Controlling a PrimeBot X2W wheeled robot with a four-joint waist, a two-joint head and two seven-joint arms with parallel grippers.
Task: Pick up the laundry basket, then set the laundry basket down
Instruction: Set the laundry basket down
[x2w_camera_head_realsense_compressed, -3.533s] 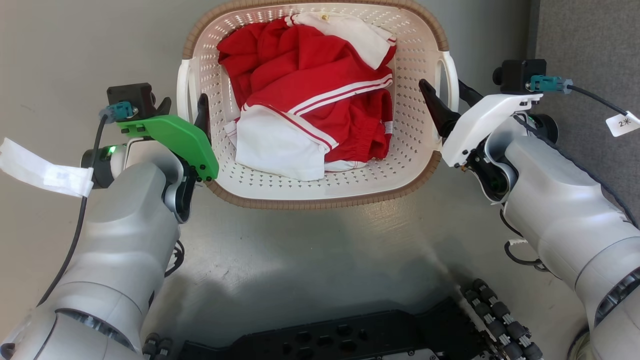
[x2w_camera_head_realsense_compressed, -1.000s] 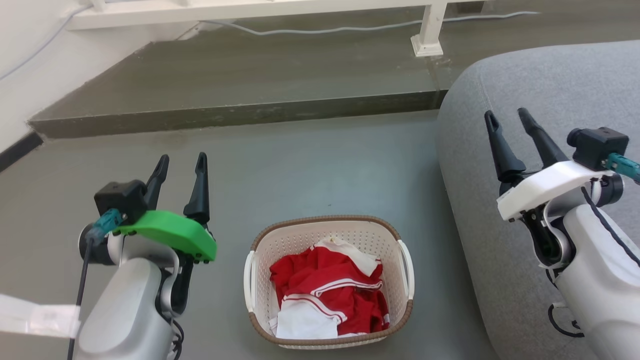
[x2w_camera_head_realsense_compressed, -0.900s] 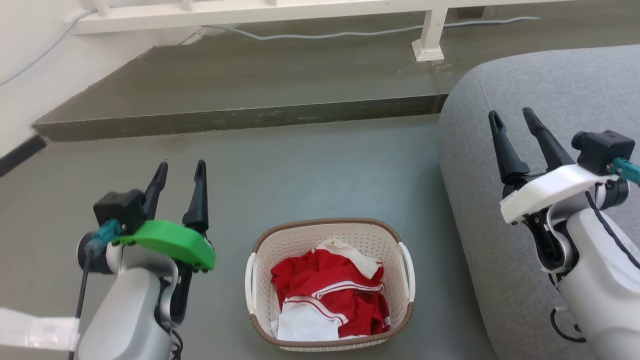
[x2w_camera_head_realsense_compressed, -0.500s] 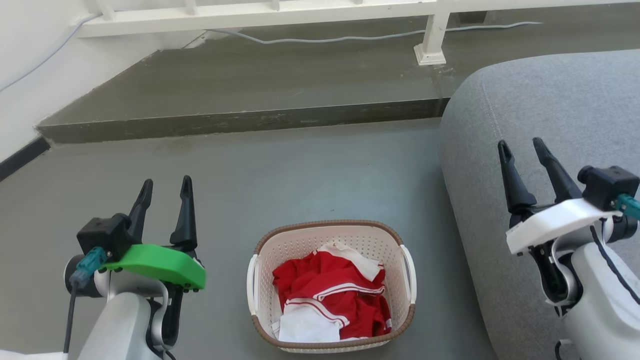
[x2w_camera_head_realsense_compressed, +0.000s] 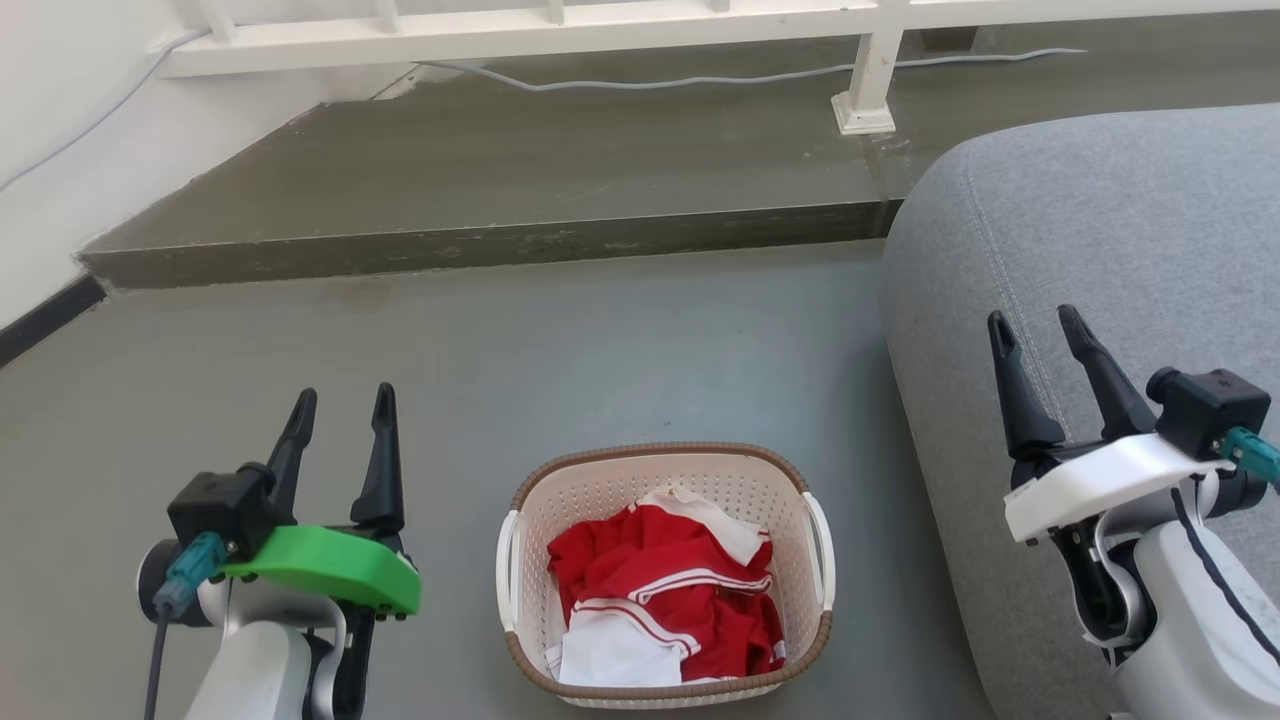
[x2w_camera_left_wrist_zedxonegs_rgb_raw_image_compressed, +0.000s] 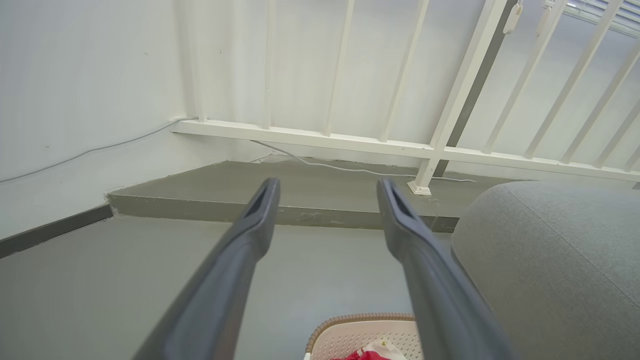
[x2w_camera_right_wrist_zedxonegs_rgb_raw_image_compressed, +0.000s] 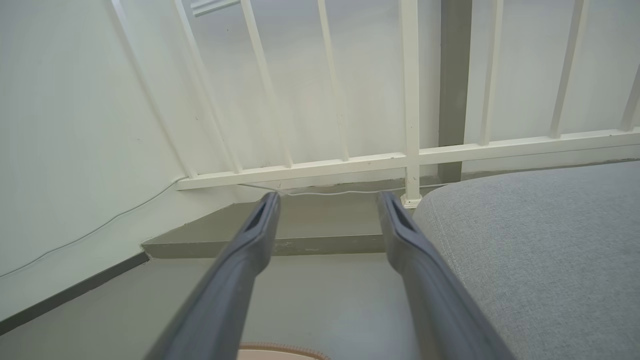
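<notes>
At the lower middle of the head view, the laundry basket is sitting on the grey floor with red-and-white clothes inside. I'm holding the left gripper at lower left and the right gripper at right, both clear of it, fingers spread and empty. I'm judging that nothing is gripped, so any lift is calling for both grippers lowering to the handles; I'm counting one basket, two white side handles, two grippers.
</notes>
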